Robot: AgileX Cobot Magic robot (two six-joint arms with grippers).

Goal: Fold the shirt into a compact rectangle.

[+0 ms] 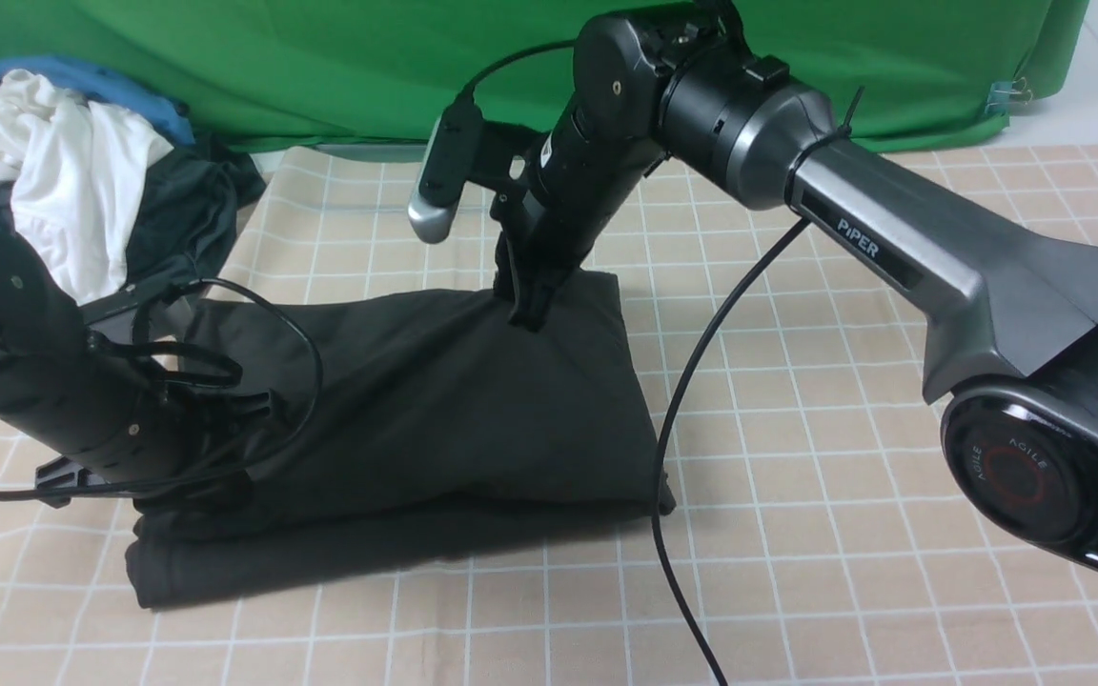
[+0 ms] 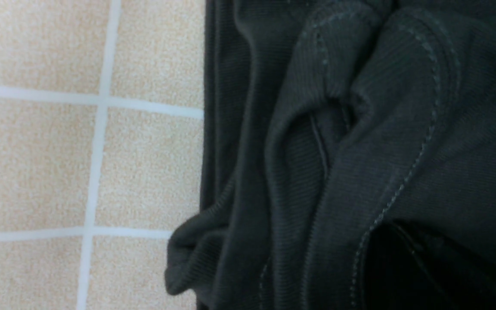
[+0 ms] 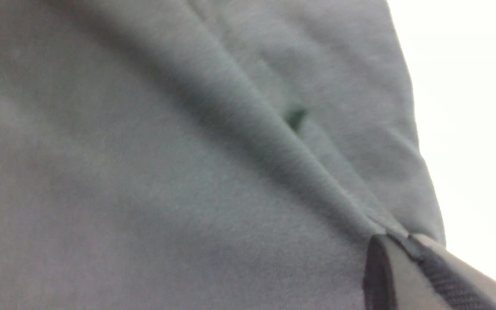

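Shirt: the black shirt [image 1: 435,410] lay folded in layers on the tabletop [image 1: 844,457], toward my left side.
Right tool: I saw the right tool [image 1: 532,314] together, clamped on a pinch of the shirt at its far edge; in the wrist view a crease ran straight into one finger [image 3: 403,275].
Left tool: the left tool [image 1: 225,462] sat low at the shirt's left end, together, and the stitched hem [image 2: 403,142] bunched up at it, so I judged it clamped on the shirt.
Upper layer: it looked a little raised, with a shadow under its near edge.
Clothes pile: white, blue and dark clothes [image 1: 63,171] lay at the far left corner, near the shirt.
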